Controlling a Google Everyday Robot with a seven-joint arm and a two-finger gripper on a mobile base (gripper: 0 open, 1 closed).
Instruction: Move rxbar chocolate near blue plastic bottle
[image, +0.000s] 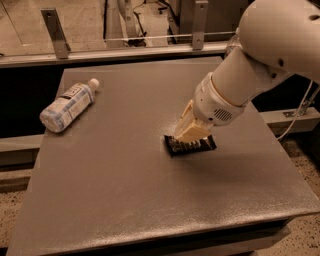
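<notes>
The rxbar chocolate (192, 145), a small flat black wrapper, lies near the middle of the grey table (125, 200). My gripper (191, 133) comes down on it from the upper right, its cream fingers (186, 125) slightly open over the bar's top edge. The bar's far side is hidden by the fingers. The blue plastic bottle (66, 106) lies on its side at the table's left edge, white cap pointing to the back right, well to the left of the bar and gripper.
My large white arm (260, 55) covers the table's right rear. A metal rail with two upright brackets (55, 32) runs behind the table. A cable (300, 112) hangs at the right. The floor drops away past the table's edges.
</notes>
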